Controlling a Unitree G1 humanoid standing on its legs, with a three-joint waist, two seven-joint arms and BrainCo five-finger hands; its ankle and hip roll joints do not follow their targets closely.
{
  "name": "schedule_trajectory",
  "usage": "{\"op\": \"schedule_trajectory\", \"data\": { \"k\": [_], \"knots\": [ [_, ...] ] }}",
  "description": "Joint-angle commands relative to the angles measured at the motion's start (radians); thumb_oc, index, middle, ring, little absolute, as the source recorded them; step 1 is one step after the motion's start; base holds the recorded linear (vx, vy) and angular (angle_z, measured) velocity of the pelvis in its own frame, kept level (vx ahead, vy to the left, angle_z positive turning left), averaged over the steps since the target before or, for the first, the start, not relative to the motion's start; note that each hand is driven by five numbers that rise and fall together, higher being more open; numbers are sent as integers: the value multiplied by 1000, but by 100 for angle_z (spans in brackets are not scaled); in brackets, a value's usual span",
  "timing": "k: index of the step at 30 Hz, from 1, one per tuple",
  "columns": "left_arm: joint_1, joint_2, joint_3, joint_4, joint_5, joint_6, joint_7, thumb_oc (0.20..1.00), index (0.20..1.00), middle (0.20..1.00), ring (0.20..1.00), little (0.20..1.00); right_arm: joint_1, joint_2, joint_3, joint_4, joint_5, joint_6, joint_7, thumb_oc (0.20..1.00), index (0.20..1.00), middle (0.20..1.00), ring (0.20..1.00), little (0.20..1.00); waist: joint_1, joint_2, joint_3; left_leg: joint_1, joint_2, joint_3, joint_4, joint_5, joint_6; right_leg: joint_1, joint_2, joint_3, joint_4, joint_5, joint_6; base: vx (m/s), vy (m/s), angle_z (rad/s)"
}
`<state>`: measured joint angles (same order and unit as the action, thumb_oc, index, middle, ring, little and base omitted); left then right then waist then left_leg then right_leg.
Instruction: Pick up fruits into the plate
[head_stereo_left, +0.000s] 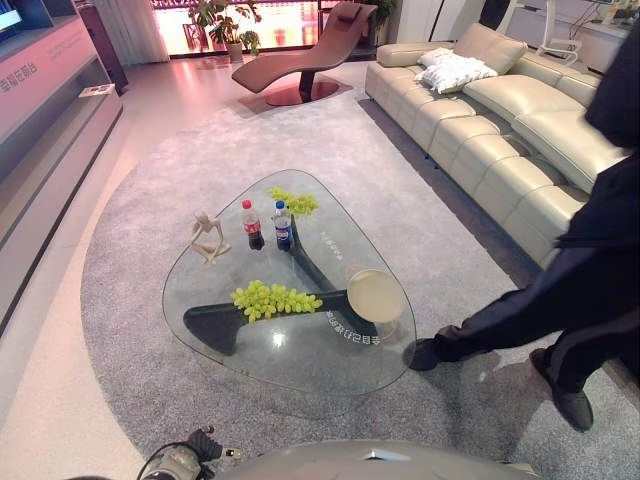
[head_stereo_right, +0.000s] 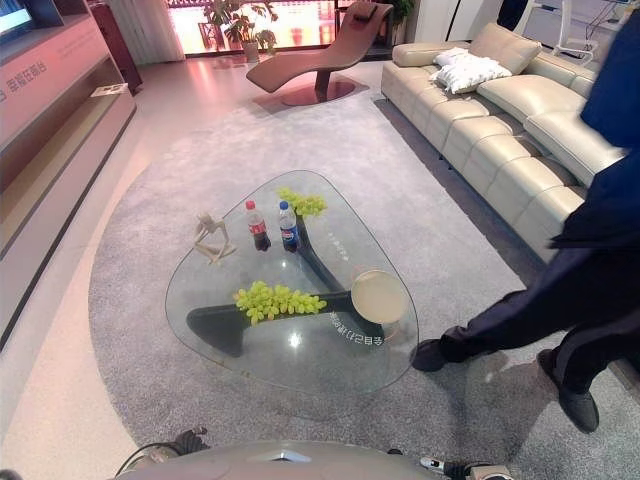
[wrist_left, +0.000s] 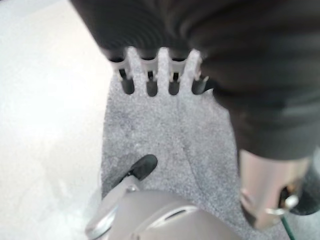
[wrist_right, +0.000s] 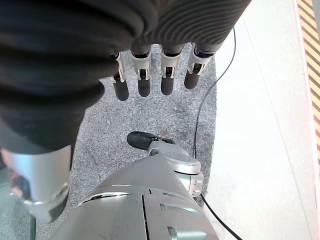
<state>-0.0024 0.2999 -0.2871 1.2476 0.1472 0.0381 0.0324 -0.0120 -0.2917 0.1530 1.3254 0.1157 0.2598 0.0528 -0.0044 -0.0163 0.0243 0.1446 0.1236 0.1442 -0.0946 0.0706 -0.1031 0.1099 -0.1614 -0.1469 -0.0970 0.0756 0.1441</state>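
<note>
The task is not yet started, as far as I can judge. Both bunches of grapes lie on the glass desk, and the plate is empty. The near grapes are in the middle of the desk, left of the plate and a little apart from it. The far grapes lie at the far edge, behind the bottles, well apart from the plate.

The left hand hangs down over the carpet, with its fingers straight and relaxed, and it holds nothing. The right hand hangs in the same way, fingers straight, nothing in it. Both hands are away from the desk, so all the work is left: two bunches to take and to put on the plate.

Other things on the desk are a red-cap bottle and a blue-cap bottle, standing upright just beside each other, and a small figurine to their left. The bottles stand between the far grapes and the robot, so I think a reach to that bunch could knock them over. A person in dark clothes stands on the right, with one shoe near the desk by the plate. A sofa is behind.
</note>
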Motion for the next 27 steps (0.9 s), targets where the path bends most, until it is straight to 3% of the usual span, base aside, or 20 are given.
{"op": "schedule_trajectory", "data": {
  "k": [1, 18, 27],
  "knots": [
    [-66, -2, 17, 58, 0, -26, -13, 1000, 1000, 1000, 1000, 1000, -86, 10, 7, 71, -19, -3, 1, 1000, 1000, 1000, 1000, 1000, -6, 4, 57, 13, -27, -21, 17, -134, 37, 45, 23, -31, 34, -107, -16, 0, 0, 0],
    [-73, -2, 21, 58, -17, -6, 19, 1000, 1000, 1000, 1000, 1000, -88, 8, 3, 75, -21, -2, 3, 1000, 1000, 1000, 1000, 1000, -6, 4, 65, 3, -29, -24, 17, -131, 40, 35, 27, -26, 39, -108, -17, 0, 0, 0],
    [-73, 10, 88, 61, -137, -16, 88, 1000, 1000, 1000, 1000, 1000, -90, -8, -11, 73, -13, -2, 9, 1000, 1000, 1000, 1000, 1000, -11, 9, 87, -9, -28, -21, 18, -124, 38, 22, 31, -19, 43, -108, -20, 10, -1, 0]
  ]
}}
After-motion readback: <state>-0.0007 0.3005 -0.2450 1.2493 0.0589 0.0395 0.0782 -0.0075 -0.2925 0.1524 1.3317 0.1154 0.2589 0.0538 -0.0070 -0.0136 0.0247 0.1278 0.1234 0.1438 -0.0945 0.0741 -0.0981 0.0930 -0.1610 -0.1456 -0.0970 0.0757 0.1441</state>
